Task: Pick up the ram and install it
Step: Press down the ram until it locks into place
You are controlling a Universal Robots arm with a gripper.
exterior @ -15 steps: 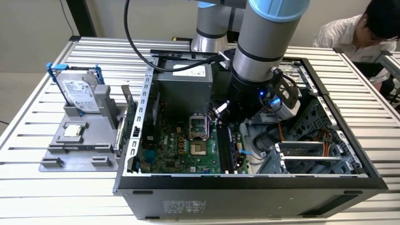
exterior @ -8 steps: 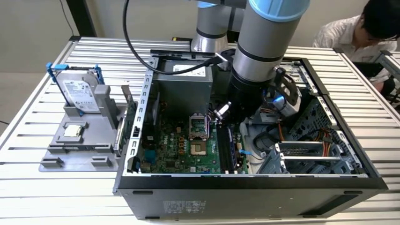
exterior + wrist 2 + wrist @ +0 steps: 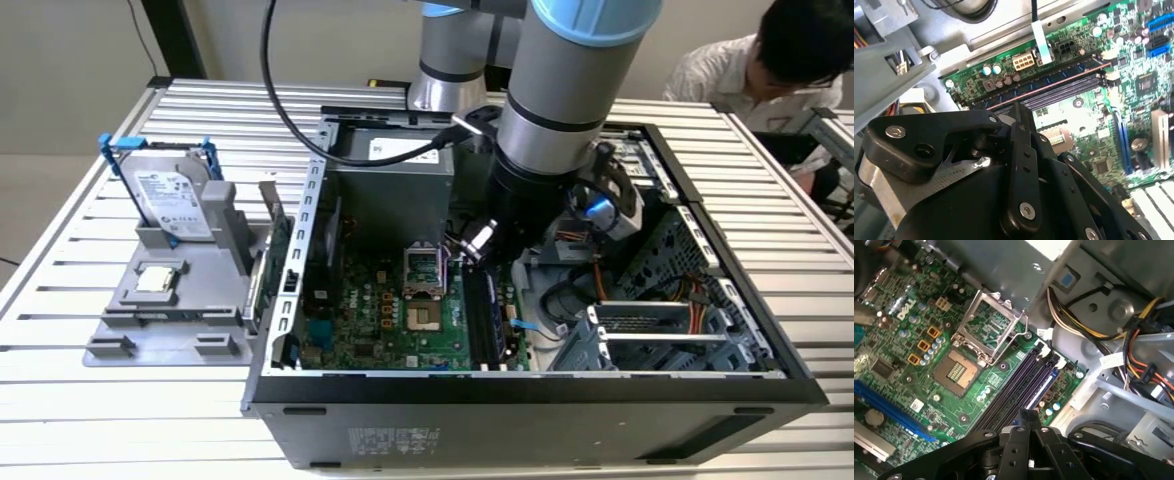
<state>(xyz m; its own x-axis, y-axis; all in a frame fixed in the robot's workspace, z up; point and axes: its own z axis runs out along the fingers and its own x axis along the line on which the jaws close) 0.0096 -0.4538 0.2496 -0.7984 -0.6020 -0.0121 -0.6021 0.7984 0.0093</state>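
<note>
A: Starting at the exterior view's left, what stands there?

B: A grey holder (image 3: pixel 147 300), at 9 o'clock from the computer case (image 3: pixel 534 400). It props a hard drive (image 3: pixel 174 200) upright, with a card (image 3: pixel 271 240) on edge toward its 3 o'clock side. I judge that is done so each part offers an edge to be gripped from above.

A: Where is the ram?

B: Inside the case. In the second wrist view the ram (image 3: pixel 1054 82) lies along 1 of the memory slots (image 3: pixel 1064 92) on the motherboard (image 3: pixel 1134 85). In the first wrist view it is the blue strip (image 3: pixel 1040 390) among the dark slots. In the exterior view those slots sit at 3 o'clock from the processor socket (image 3: pixel 420 290). I cannot tell whether it is fully seated.

A: And the gripper?

B: The gripper (image 3: pixel 1026 414) has its 2 fingers pressed together with nothing between them, and the tips are just over the ram. I cannot tell if they touch it. Closed like that, they would serve as 1 blunt pusher, I judge.

A: The arm's pose?

B: The arm (image 3: pixel 574 90) enters from 12 o'clock and stands nearly vertical, with its wrist sunk into the case above the slots. A person (image 3: pixel 787 50) sits at 1 o'clock, well apart.
</note>
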